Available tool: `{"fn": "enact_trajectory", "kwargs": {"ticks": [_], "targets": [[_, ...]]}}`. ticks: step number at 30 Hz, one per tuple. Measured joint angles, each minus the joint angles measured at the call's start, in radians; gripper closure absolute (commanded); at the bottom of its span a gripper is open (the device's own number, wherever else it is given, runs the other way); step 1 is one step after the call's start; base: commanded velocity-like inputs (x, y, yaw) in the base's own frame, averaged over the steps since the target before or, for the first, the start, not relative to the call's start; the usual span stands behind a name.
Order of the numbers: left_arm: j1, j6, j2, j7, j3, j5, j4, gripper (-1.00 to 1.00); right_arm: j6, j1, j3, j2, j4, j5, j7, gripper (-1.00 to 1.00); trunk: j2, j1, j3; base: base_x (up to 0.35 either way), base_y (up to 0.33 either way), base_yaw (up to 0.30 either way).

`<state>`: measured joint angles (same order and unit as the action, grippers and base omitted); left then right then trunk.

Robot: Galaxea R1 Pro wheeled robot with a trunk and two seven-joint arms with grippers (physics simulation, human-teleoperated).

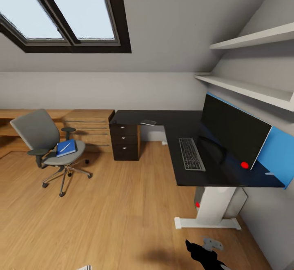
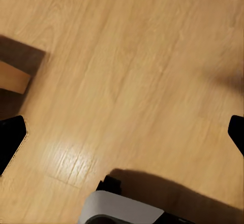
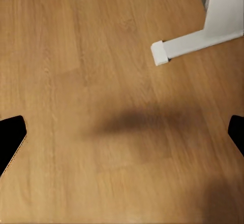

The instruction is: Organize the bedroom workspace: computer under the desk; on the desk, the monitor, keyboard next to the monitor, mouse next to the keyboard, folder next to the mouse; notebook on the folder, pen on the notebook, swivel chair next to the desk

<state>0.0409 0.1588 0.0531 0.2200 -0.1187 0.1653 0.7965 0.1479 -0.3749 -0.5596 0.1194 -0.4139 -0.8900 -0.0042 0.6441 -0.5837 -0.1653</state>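
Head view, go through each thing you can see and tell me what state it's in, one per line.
Monitor: upright on the desk, screen dark, red light on.
Keyboard: flat on the desk, beside the monitor.
Folder: closed, lying on the swivel chair seat.
Pen: lying on the folder.
Swivel chair: upright, standing apart from the desk.
Desk drawers: all shut.
Left gripper: open, empty.
Right gripper: open, empty.

Your left claw (image 2: 122, 135) hangs over bare wooden floor (image 2: 137, 56), its black fingertips (image 2: 11, 138) spread wide at either edge with nothing between them. A white and black part of the robot (image 2: 122, 211) throws its shadow across the planks.
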Motion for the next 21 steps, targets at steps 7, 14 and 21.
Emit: {"fn": "enact_trajectory", "kwargs": {"ticks": [7, 14, 21], "targets": [[0.0, 0.0, 0.0, 0.001, 0.0, 0.0, 0.0, -1.0, 0.001, 0.0, -0.02, -0.001, 0.001, 0.023, -0.001, -1.0, 0.0, 0.0, 0.0, 0.239, 0.206, 0.273], [0.0, -0.001, 0.0, 0.001, 0.0, 0.0, -0.001, -1.0, 0.014, 0.0, -0.027, -0.014, 0.004, 0.039, -0.002, -1.0, 0.0, 0.0, 0.0, 0.243, 0.21, 0.255], [0.0, -0.001, 0.0, 0.001, 0.0, 0.0, -0.008, -1.0, 0.031, 0.0, -0.028, -0.022, 0.007, 0.052, -0.002, -1.0, 0.0, 0.0, 0.0, 0.264, 0.211, 0.107]]}}
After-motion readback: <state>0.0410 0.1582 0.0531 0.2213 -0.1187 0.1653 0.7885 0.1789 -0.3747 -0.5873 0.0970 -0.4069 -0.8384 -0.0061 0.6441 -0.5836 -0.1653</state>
